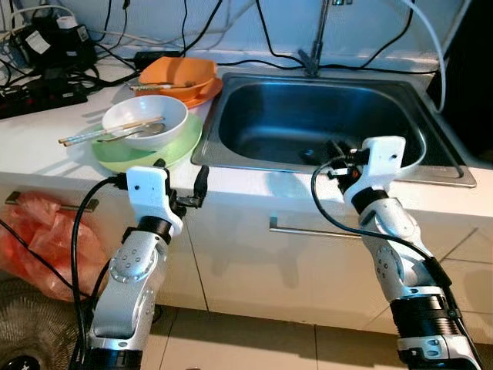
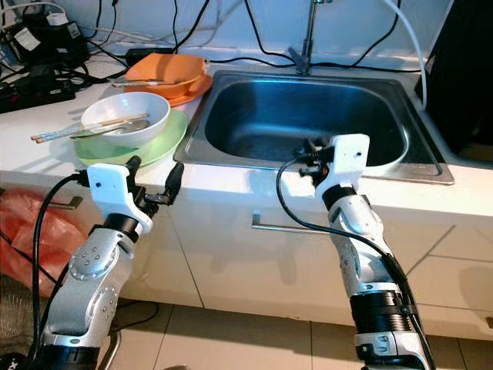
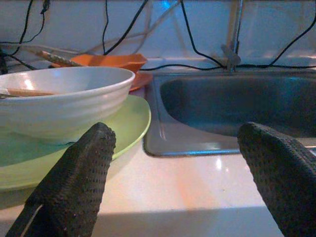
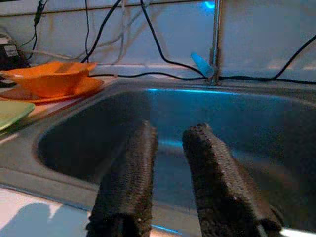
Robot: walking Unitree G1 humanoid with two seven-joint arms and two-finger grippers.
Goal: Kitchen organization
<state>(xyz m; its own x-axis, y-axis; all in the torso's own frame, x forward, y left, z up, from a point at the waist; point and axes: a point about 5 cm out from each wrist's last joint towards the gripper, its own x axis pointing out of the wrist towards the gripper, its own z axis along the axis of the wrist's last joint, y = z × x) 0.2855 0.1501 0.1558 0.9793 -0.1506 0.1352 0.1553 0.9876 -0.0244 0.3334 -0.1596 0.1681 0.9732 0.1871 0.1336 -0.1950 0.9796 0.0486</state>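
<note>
**Grippers at desk edge, dishes untouched**

Left gripper point(image 1: 181, 185) hovers at the desk point(image 1: 46, 158) edge, jaws wide, empty, near white bowl point(image 1: 146, 119) on green plate point(image 1: 181, 146). Right gripper point(image 4: 168, 163) over sink point(image 1: 323, 116), jaws nearly closed, empty.

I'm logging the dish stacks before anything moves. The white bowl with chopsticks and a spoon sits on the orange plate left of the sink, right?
Not quite. The white bowl, with chopsticks and a spoon in it, sits on the light green plate, as the left eye view shows. The orange plate lies farther back and carries an orange bowl. Both stacks are left of the sink.
</note>
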